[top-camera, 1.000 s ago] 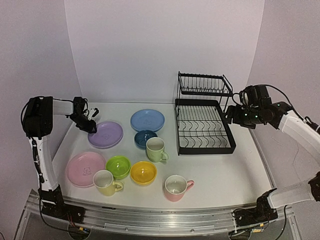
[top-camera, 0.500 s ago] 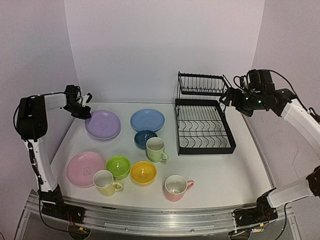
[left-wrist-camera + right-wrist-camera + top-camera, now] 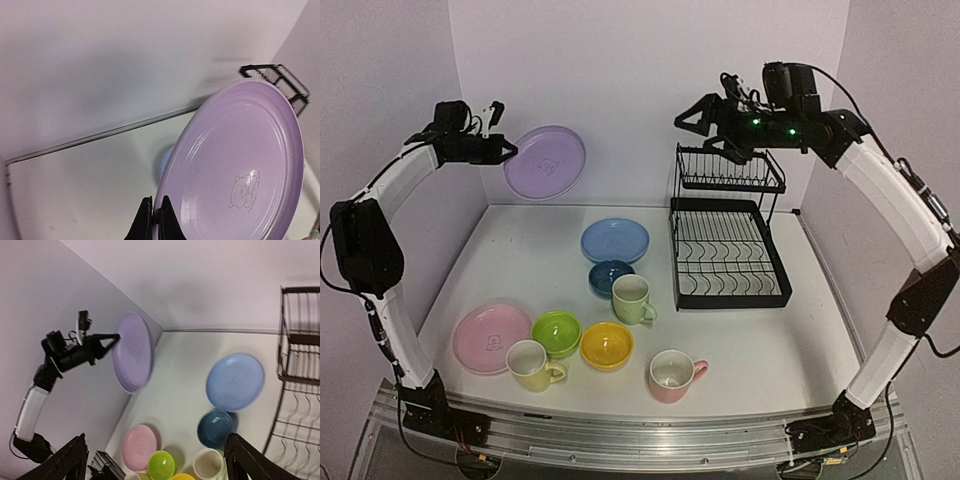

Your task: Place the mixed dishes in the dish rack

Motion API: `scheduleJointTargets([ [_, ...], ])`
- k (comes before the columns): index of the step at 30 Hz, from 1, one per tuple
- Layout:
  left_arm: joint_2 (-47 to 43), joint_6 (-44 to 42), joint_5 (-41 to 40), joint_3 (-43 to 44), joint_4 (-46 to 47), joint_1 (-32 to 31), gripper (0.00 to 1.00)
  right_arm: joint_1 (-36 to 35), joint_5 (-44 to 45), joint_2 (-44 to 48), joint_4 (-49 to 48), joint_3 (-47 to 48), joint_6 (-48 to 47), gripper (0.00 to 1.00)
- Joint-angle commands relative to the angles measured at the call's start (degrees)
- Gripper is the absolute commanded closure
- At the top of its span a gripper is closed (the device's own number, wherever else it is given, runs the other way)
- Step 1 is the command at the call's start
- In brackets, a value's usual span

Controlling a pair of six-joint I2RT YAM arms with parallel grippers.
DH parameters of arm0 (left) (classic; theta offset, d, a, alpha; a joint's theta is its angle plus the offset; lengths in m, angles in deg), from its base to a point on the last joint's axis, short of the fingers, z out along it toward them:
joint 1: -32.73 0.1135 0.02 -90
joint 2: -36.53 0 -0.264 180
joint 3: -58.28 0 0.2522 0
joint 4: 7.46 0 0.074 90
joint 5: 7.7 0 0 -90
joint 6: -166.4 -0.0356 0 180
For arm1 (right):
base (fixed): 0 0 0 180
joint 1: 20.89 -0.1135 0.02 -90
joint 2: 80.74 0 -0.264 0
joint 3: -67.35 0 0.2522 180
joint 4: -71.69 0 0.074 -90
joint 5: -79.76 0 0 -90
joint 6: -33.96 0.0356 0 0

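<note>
High over the far-left corner of the table, the left gripper is clamped on the left rim of the lilac plate. The left wrist view shows both fingers pinching the edge. The plate is in the air, clear of the table and standing nearly on edge. Its face is turned toward the near side and its free edge points rightward, away from the fingers.

From this gripper the dish rack lies well to the right and lower, across the width of the table. Its upper shelf is the nearer tier in height. The slots appear to run crosswise, so the plate probably needs a turn before entry.

The right gripper hangs just above the upper shelf with jaws spread and nothing held. It is much nearer the rack than the loaded arm, so a handover looks possible.

Below the left gripper, on the table, sit the blue plate, pink plate, three bowls and three mugs, none racked.
</note>
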Motion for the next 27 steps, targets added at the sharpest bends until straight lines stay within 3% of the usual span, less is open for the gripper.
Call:
scheduleJointTargets([
  [1, 0.3, 9.5, 12.9, 4.8, 0.8, -7.6, 1.0, -0.8, -8.6, -9.0, -0.9, 13.0, 5.8, 0.08],
  [6, 2.4, 13.9, 16.7, 6.2, 4.5, -13.6, 1.0, -1.1, -11.0, -14.8, -1.0, 18.4, 7.6, 0.09],
  [14, 4.4, 14.9, 16.7, 6.9, 10.0, -17.9, 1.0, -1.3, -13.9, -14.0, -0.9, 13.3, 6.9, 0.2],
  [23, 4.8, 16.8, 16.7, 5.9, 13.5, -18.6, 1.0, -1.4, -16.8, -15.4, -1.1, 12.6, 9.3, 0.66],
  [27, 4.9, 16.8, 16.8, 5.4, 13.8, -18.9, 1.0, -1.4, -17.1, -16.6, -1.1, 14.6, 9.9, 0.81],
])
